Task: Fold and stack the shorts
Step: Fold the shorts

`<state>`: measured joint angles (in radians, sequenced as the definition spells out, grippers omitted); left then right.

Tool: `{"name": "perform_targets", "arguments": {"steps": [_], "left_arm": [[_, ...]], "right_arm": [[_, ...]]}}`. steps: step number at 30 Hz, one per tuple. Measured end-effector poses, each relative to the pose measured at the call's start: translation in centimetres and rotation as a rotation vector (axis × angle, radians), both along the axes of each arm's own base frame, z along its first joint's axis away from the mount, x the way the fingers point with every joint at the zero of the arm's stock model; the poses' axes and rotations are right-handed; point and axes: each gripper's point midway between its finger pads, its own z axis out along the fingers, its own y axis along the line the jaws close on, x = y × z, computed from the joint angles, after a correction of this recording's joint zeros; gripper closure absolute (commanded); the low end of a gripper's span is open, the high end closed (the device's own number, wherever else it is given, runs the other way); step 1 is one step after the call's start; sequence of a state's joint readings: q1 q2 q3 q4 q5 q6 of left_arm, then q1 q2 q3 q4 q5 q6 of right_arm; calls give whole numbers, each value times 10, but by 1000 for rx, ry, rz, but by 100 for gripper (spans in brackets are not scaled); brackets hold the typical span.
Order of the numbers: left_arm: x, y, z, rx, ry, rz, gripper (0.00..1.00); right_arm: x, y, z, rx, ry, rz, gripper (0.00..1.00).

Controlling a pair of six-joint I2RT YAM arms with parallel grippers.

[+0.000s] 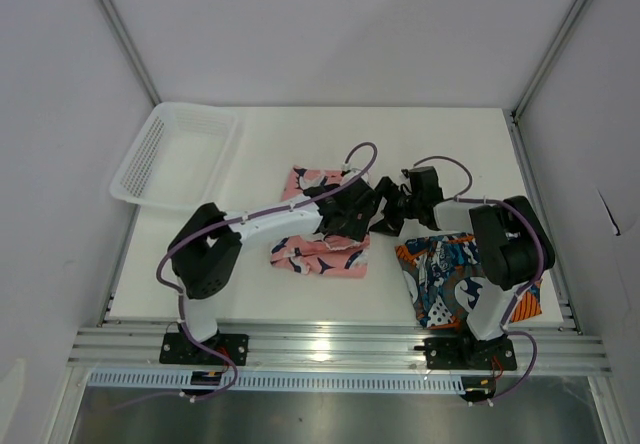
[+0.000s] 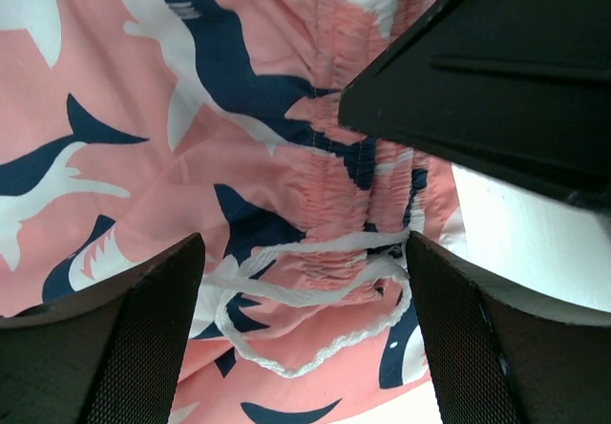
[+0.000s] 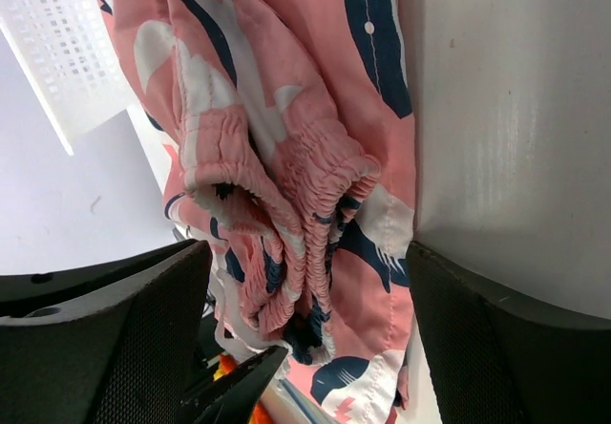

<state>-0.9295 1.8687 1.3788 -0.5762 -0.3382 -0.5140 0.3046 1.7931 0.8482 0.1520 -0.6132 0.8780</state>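
Table [image 1: 460, 154] space is shared by a white mesh basket [image 1: 175, 159] at ten o'clock, the pink shorts [image 1: 320, 254] near the centre and the printed shorts [image 1: 440, 274] at five o'clock, partly under the right arm. The pink pair looks like the one being folded.

Both arms meet over its three o'clock edge. The left gripper [image 2: 305, 243] hangs with its fingers spread wide and holding nothing, and the right gripper [image 3: 307, 252] is equally parted and empty. The gathered waistband [image 3: 286, 195] lies rumpled in several layers beneath them.

A clean fold probably calls for each gripper to take a separate end of that waistband and catch every layer. The left should avoid pinching only the loose white drawstring [image 2: 315, 290], which would slip. The wrists sit very close, so they should spread apart before closing.
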Motion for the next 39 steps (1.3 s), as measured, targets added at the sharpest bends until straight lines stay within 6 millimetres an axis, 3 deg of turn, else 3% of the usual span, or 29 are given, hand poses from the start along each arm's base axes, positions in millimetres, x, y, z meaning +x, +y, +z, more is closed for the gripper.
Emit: {"name": "perform_targets", "arguments": {"steps": [19,29,36,39], "left_arm": [[2,-16,-1,-35,10,-59,14],[3,-17,-30,31,56,-62,15],[3,-15,-33,38,57,-60,31],[1,-13,-39,43,59,-61,49]], "right_arm": [[17,3,17,-9,-33,-16,16],[18,10,2,-10,-9,-4,20],[24,14,-2,-7,-21,-4,34],[28,13,-1,-16,-39,-7,42]]}}
